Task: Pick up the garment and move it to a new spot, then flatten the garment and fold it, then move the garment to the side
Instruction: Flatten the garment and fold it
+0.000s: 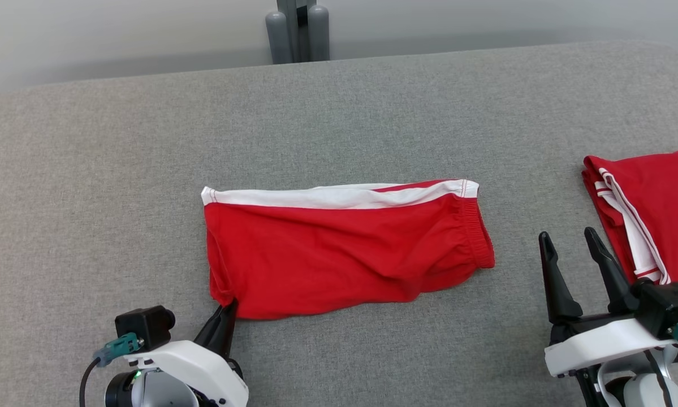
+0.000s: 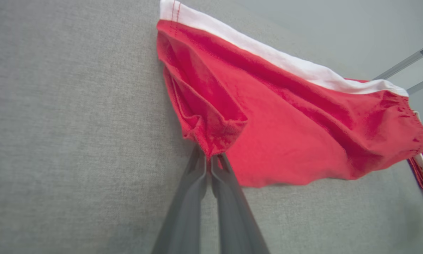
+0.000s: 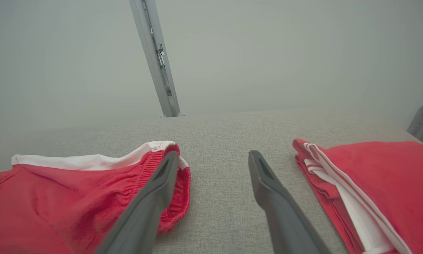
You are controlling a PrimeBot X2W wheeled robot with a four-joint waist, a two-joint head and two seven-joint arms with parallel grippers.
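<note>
At the lower left, the left gripper [image 1: 229, 310] has its jaws pressed together on the near left corner of the red shorts [image 1: 339, 254], pinching the bunched hem. The shorts lie spread in the middle of the grey fabric-covered counter [image 1: 118, 169], with the white side stripe along the far edge and the elastic waistband to the right. Further right, the right gripper [image 1: 567, 233] hovers with jaws spread wide, holding nothing, just beside a folded red garment [image 1: 661, 209] with white stripes.
</note>
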